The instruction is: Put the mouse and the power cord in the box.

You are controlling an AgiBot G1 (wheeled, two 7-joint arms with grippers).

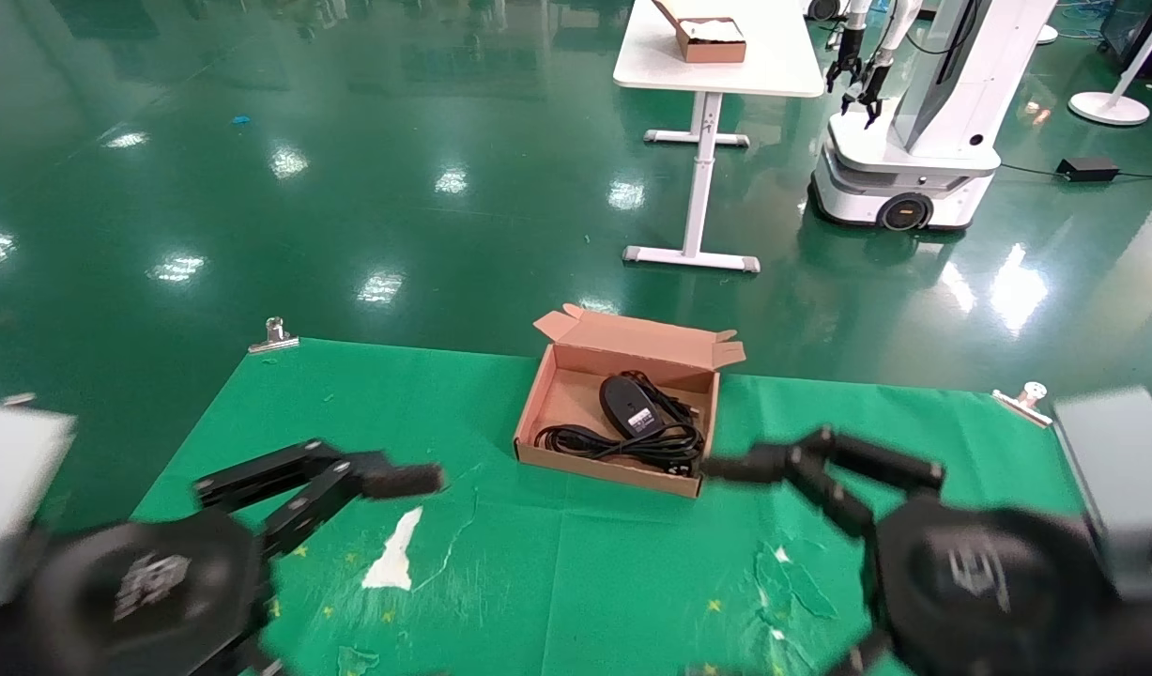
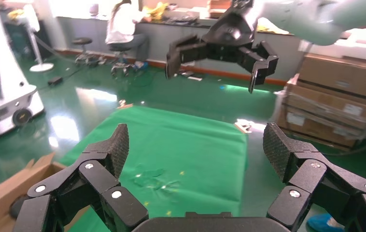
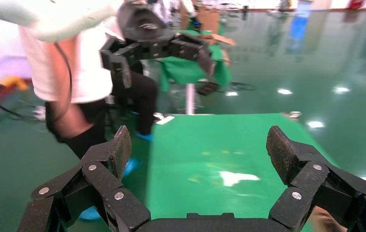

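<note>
The brown cardboard box stands open at the middle of the green cloth's far edge, lid flap upright at its far side. Inside lie the black mouse and the coiled black power cord. My left gripper hovers open to the box's left and nearer me, with nothing between its fingers. My right gripper hangs open just right of the box's near corner, also empty. In each wrist view the other gripper shows farther off across the cloth. A corner of the box shows in the left wrist view.
The cloth has a torn white patch near the left gripper and metal clips at its far corners. Beyond stand a white table with a smaller box and another robot. A person stands on my left.
</note>
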